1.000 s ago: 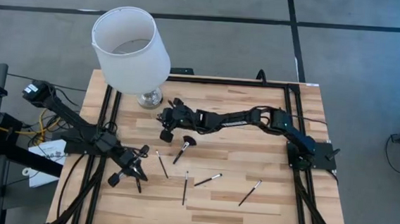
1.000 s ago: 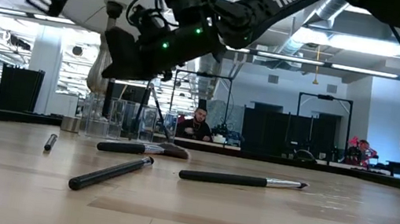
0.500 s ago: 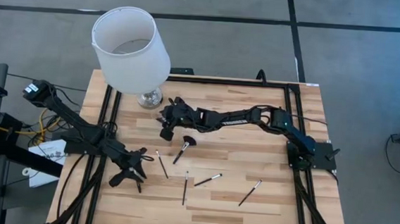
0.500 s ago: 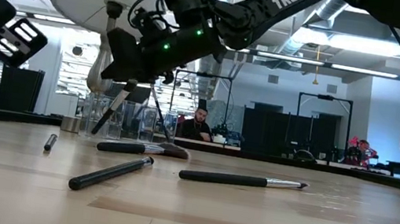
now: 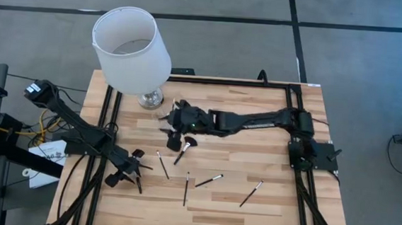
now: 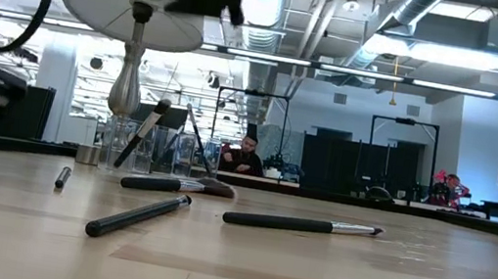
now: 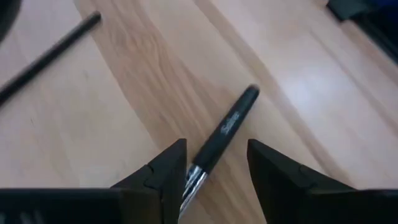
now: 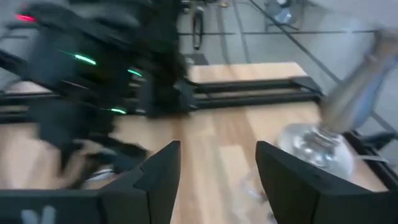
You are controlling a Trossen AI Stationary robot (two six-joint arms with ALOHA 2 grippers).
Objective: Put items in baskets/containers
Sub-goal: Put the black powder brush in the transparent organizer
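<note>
Below, the left claw (image 5: 134,170) hangs low over the table (image 5: 280,203) with its fingers spread astride a black-handled brush (image 7: 219,138), a placement that suits closing on the handle across its width (no contact is visible yet). Meanwhile the right claw (image 5: 179,119), also spread and holding nothing, sits near the lamp (image 5: 131,47), just beside the clear cup (image 6: 144,150), where one brush (image 6: 143,131) leans on the rim; other brushes, among them the fan-headed one (image 5: 183,148), lie scattered on the table.
</note>
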